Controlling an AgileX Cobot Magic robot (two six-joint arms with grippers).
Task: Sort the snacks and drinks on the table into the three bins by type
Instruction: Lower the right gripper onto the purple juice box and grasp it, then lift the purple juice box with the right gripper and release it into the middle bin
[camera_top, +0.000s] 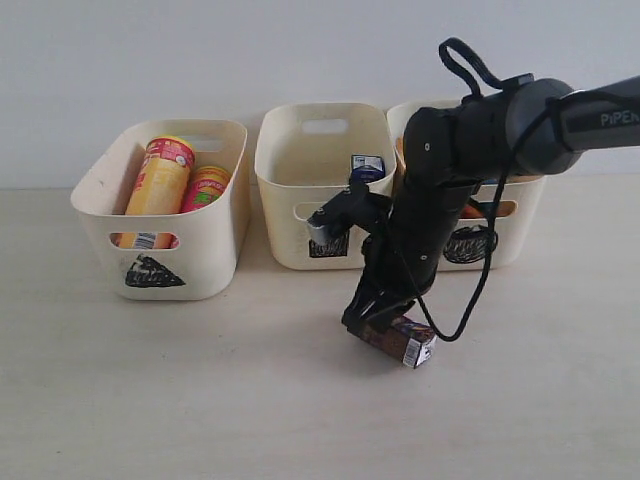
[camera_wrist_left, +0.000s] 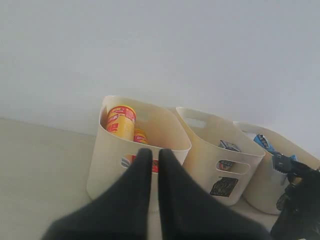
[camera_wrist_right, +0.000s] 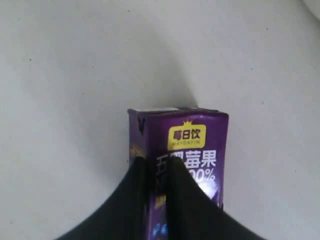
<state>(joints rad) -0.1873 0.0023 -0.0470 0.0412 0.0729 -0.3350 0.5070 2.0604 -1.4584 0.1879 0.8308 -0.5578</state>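
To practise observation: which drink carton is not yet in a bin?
The dark carton lying on the table under the right end effector; the other carton sits in the middle bin.

A tall yellow chip tube (camera_top: 158, 185) and a pink chip tube (camera_top: 206, 188) are propped, leaning, in the triangle-marked cream plastic tub (camera_top: 205, 265) at the back left of the pale beige tabletop (camera_top: 150, 400). A small blue-topped carton (camera_top: 367, 165) is stood in the square-marked cream tub (camera_top: 285, 150) beside it, and a blue crinkly packet (camera_wrist_left: 261, 141) is seen in the circle-marked cream tub (camera_top: 520, 240). A dark rectangular drink carton (camera_top: 405, 340) is laid on its side on the tabletop, in front of these two tubs.
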